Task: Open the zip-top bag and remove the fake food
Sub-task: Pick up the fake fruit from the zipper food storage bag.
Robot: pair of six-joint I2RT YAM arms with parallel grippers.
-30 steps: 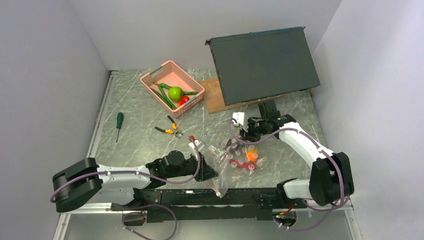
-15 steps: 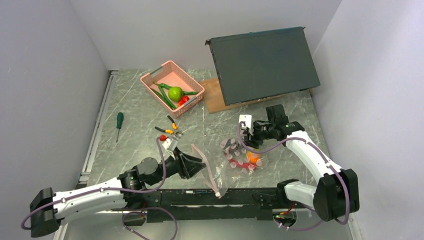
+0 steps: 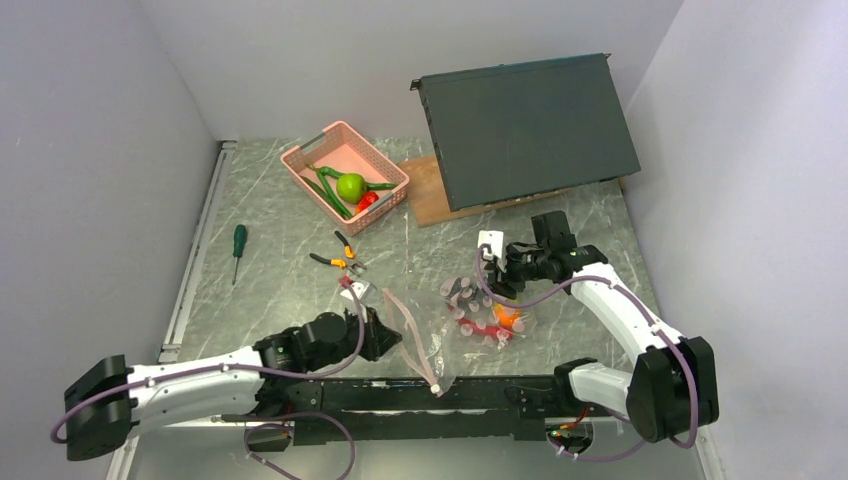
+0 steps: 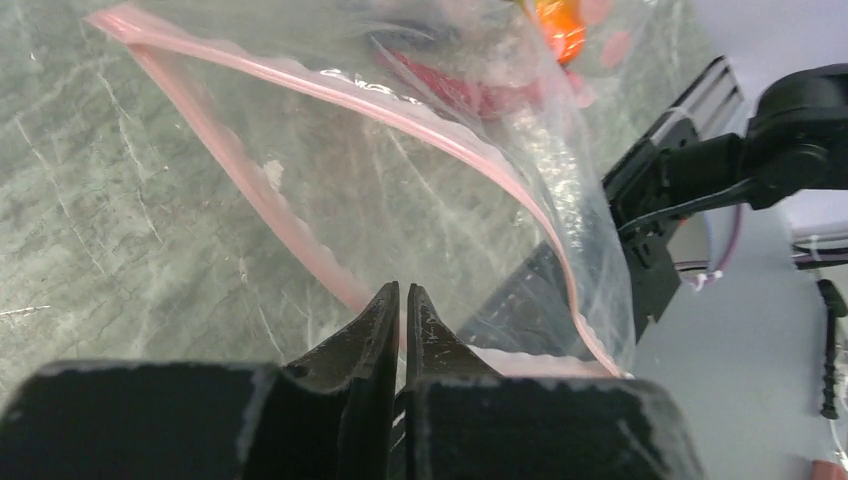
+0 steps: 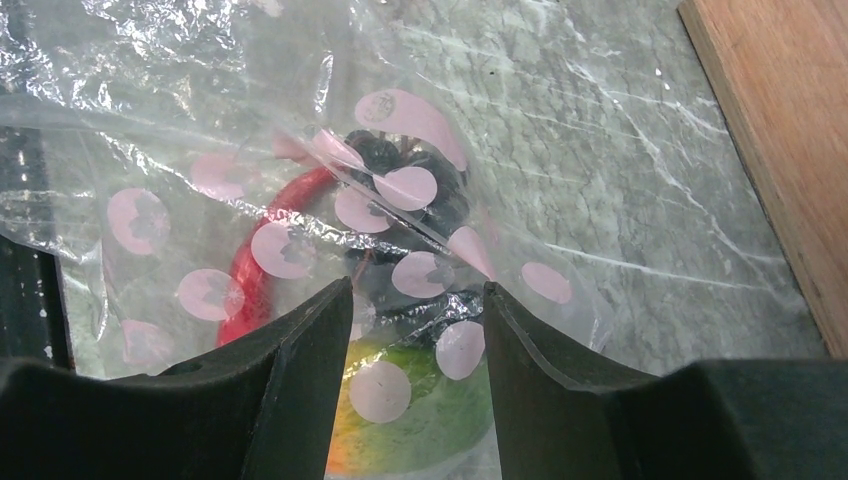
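Observation:
The zip-top bag (image 3: 440,335) lies on the table in front of the arms, its pink zip mouth spread open toward the left. My left gripper (image 3: 390,328) is shut beside the near zip strip (image 4: 255,195); the jaws (image 4: 403,290) are pressed together with nothing between them. My right gripper (image 3: 497,290) is open over the bag's far end. Its jaws (image 5: 415,290) hover near the orange-green mango (image 5: 420,400) in the plastic. A red piece (image 5: 255,270) and a dark piece (image 5: 445,205) lie beside the mango inside the bag.
A pink basket (image 3: 318,148) at the back holds a green apple (image 3: 350,186), long green pieces and a red piece. Orange-handled pliers (image 3: 338,260) and a green-handled screwdriver (image 3: 238,243) lie on the left. A dark box (image 3: 530,125) leans on a wooden board (image 3: 425,190).
My left gripper has moved left away from the zip edge, empty. My right gripper shifted slightly right over the bag's far end, then stayed.

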